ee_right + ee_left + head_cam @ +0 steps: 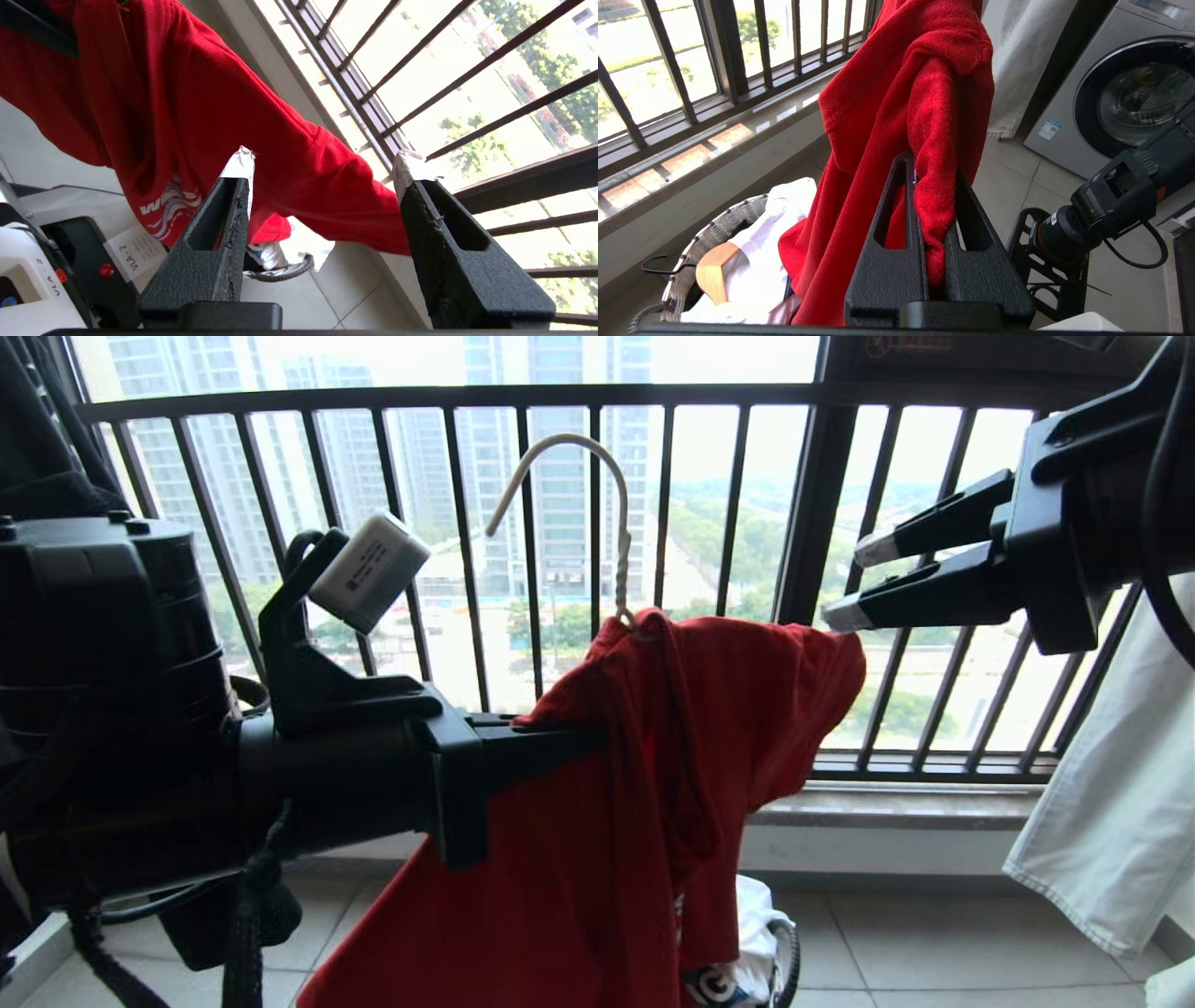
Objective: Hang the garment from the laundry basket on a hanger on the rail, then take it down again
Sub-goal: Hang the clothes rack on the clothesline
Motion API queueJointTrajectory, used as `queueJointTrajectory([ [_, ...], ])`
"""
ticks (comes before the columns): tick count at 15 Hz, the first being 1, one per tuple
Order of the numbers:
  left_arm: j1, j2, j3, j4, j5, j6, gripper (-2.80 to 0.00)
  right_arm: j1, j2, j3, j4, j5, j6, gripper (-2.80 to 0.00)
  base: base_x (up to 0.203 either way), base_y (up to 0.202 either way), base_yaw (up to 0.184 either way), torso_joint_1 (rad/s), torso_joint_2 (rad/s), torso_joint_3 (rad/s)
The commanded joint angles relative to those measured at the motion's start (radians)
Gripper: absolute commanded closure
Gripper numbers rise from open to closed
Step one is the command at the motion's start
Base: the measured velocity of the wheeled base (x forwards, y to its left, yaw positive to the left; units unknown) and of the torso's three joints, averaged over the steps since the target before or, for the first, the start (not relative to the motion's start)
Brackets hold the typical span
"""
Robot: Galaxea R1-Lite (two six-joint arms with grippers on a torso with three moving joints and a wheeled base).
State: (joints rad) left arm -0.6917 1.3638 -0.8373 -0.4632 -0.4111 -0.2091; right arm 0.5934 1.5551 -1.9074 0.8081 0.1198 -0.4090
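My left claw [931, 224] is clenched on a bunched fold of the red garment [653, 784], holding it up in front of the dark window railing [597, 401]. The thin white hanger [569, 504] sits inside the shirt, hook poking up out of the neck, twisted wire stem, open side facing my left. My right claw [845, 583] is released, jaws apart, nothing between them, tips just beside the shirt's right shoulder and aimed at it; the shirt lies to its left. So the left arm carries, and the right is free and nearest that shoulder. The shoulder line runs roughly left-right. The rail is not in view; I judge it's above. Fabric is a soft knit, limp and heavily creased, with a white-blue print low on the front. The laundry basket [710, 228], woven rim, sits on the tiled floor below, white cloth inside.
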Motion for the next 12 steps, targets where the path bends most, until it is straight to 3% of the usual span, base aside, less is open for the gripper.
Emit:
queueJointTrajectory([
  [1, 0.002, -0.022, 0.027, -0.002, -0.022, -0.001, 0.0, -0.019, 0.069, -0.046, 0.001, 0.083, -0.044, -2.8, 0.0, 0.0, 0.0, 0.0, 0.0, 0.0],
  [4, 0.003, -0.039, 0.065, -0.005, -0.068, 0.0, 0.0, -0.02, 0.118, -0.044, 0.008, 0.111, -0.086, -2.8, 0.0, 0.0, 0.0, 0.0, 0.0, 0.0],
  [10, 0.001, -0.065, 0.069, -0.003, -0.071, 0.002, 0.0, -0.015, 0.141, -0.025, 0.041, 0.159, -0.095, -2.8, 0.0, 0.0, 0.0, 0.0, 0.0, 0.0],
  [12, -0.005, -0.095, 0.075, -0.002, -0.072, 0.002, 0.0, -0.006, 0.14, -0.024, 0.103, 0.208, -0.104, -2.8, 0.0, 0.0, 0.0, 0.0, 0.0, 0.0],
])
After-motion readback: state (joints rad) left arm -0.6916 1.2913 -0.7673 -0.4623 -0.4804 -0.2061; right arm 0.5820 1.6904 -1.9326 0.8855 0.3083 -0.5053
